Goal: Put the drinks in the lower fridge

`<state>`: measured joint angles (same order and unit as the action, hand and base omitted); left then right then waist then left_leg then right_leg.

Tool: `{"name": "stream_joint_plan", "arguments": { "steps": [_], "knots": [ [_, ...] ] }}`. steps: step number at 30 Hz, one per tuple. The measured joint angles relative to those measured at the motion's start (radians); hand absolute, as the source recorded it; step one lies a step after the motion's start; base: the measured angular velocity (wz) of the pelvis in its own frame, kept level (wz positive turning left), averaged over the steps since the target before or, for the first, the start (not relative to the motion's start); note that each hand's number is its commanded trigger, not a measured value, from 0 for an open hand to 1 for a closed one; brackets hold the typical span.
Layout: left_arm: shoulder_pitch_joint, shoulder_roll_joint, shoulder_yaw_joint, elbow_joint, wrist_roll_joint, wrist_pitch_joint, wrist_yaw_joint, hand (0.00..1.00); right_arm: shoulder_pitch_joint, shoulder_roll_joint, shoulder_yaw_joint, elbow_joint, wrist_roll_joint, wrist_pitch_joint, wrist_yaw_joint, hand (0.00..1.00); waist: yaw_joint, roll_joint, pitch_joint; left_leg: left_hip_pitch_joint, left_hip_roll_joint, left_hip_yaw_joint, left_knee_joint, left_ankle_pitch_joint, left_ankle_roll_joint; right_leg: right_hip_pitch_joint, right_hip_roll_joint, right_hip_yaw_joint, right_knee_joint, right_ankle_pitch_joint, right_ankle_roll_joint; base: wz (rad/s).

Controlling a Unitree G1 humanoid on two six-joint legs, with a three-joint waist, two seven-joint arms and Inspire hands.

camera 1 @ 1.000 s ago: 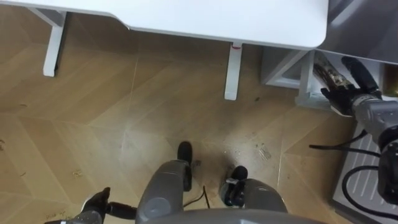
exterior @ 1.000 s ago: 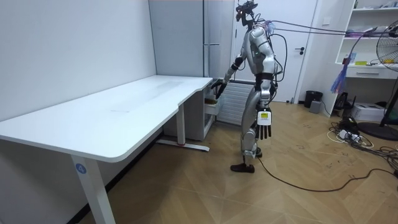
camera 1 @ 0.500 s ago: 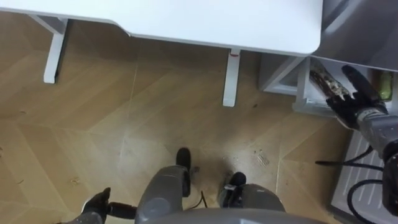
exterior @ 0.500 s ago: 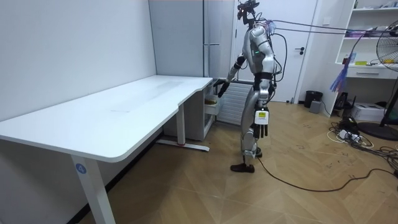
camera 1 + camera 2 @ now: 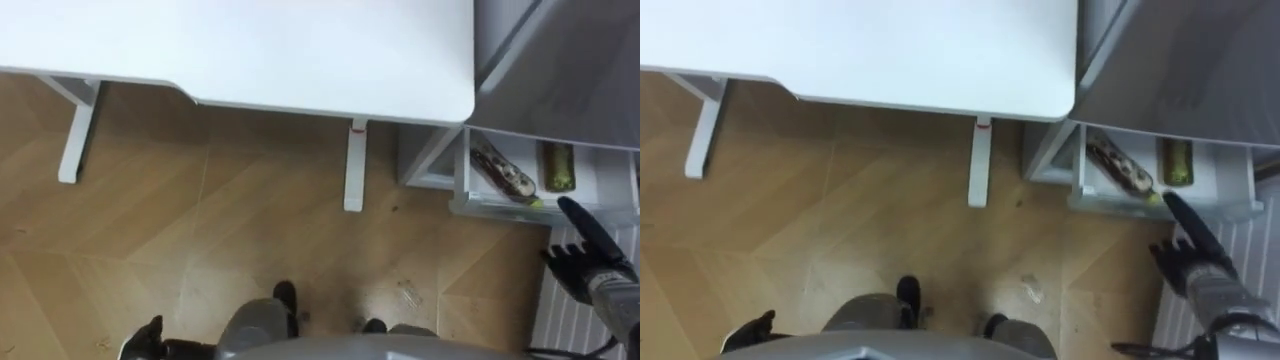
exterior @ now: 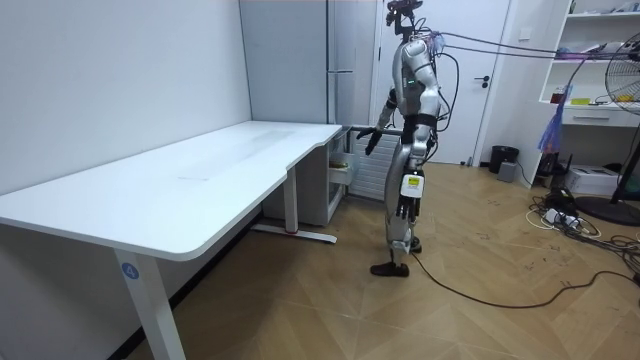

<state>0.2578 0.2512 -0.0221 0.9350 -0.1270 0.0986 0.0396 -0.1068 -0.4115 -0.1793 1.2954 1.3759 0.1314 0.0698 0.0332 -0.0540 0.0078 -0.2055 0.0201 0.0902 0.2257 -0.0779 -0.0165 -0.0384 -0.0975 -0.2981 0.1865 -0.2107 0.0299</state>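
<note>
Right hand (image 5: 588, 258) shows at 4 o'clock in the eye views, fingers straight and released, grasping nothing. Its longest fingertip reaches up to the front rim of the open drawer (image 5: 462, 178); whether it touches cannot be told. That white drawer, at 2 o'clock, stands pulled out from the lower part of the grey fridge (image 5: 560, 60). Two drinks lie in it on their sides: a dark bottle (image 5: 503, 172) slanted across the left part, and a green bottle (image 5: 558, 166) near it toward 3 o'clock, lying straight, the two apart.

The white desk (image 5: 250, 50) spans 12 o'clock, its right corner close beside the fridge. A desk leg (image 5: 354, 165) comes down onto the wooden floor (image 5: 200, 230) to the left of the drawer. A white ribbed panel (image 5: 560, 310) lies at 5 o'clock beneath the right forearm. The left hand (image 5: 148, 336) shows at 7 o'clock, low by the robot's side.

The room view shows the robot upright at the desk's far end, facing the fridge, right arm reaching forward and down toward the drawer and left hand hanging by the thigh, fingers loose and empty. It also takes in part of the fridge, a door (image 6: 495, 100) behind the robot, a dark bin (image 6: 503, 158) on the floor and a fan (image 6: 628, 90) at 3 o'clock.
</note>
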Motion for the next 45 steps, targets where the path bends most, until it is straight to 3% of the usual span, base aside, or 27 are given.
{"name": "stream_joint_plan", "arguments": {
  "steps": [7,13,25,29,32,36,41,45],
  "knots": [
    [0.014,-0.007,0.001,-0.012,0.001,-0.018,0.015,0.0,0.102,0.072,0.002,-0.002,-0.095,0.001,0.016,0.0,-0.011,-0.003,-0.0068,0.081,0.002,0.025,-0.029,-0.007,-0.005,0.063,0.002,0.022,-0.017,0.0,0.002,-0.11],
    [0.019,-0.044,0.081,0.01,0.011,-0.02,0.025,0.0,0.163,0.111,-0.002,-0.004,-0.204,-0.001,0.021,0.0,-0.022,-0.002,-0.0039,0.134,0.002,0.047,-0.049,-0.014,-0.004,0.096,0.0,0.045,-0.017,-0.003,0.007,-0.12],
    [0.028,-0.066,0.098,0.043,0.023,-0.02,0.028,0.0,0.233,0.193,-0.002,-0.003,-0.202,0.0,0.045,0.0,-0.037,0.001,-0.0011,0.182,0.001,0.061,0.024,-0.083,0.002,0.168,-0.011,0.051,-0.014,-0.019,0.022,-0.04],
    [0.021,-0.067,0.097,0.092,0.084,-0.019,0.017,0.0,0.256,0.195,0.001,-0.004,-0.206,0.0,0.052,0.0,-0.038,0.005,-0.0011,0.172,0.0,0.07,0.103,-0.143,0.018,0.179,-0.026,0.052,0.017,-0.034,0.039,-0.04],
    [0.011,-0.068,0.098,0.127,0.116,-0.015,0.015,0.0,0.272,0.196,-0.001,-0.001,-0.202,0.001,0.055,0.0,-0.04,0.016,0.0027,0.168,0.0,0.071,0.142,-0.185,0.036,0.156,-0.042,0.046,0.111,-0.044,0.053,-0.03],
    [0.009,-0.066,0.097,0.137,0.14,-0.007,0.016,0.0,0.289,0.198,0.0,0.007,-0.201,0.006,0.076,0.0,-0.048,0.022,0.0014,0.193,0.001,0.069,0.145,-0.203,0.063,0.124,-0.063,0.056,0.224,-0.019,0.06,-0.01],
    [0.0,-0.057,0.097,0.154,0.139,0.005,0.014,0.0,0.283,0.202,0.0,0.033,-0.214,0.024,0.079,0.0,-0.053,0.023,0.0014,0.225,-0.011,0.094,0.131,-0.212,0.086,0.123,-0.071,0.106,0.226,0.005,0.062,-0.14],
    [0.009,-0.046,0.098,0.155,0.139,0.005,0.018,0.0,0.285,0.219,0.0,0.033,-0.231,0.024,0.075,0.0,-0.052,0.018,0.0016,0.233,-0.017,0.11,0.117,-0.212,0.092,0.141,-0.071,0.11,0.165,0.01,0.059,-0.19]
  ]
}}
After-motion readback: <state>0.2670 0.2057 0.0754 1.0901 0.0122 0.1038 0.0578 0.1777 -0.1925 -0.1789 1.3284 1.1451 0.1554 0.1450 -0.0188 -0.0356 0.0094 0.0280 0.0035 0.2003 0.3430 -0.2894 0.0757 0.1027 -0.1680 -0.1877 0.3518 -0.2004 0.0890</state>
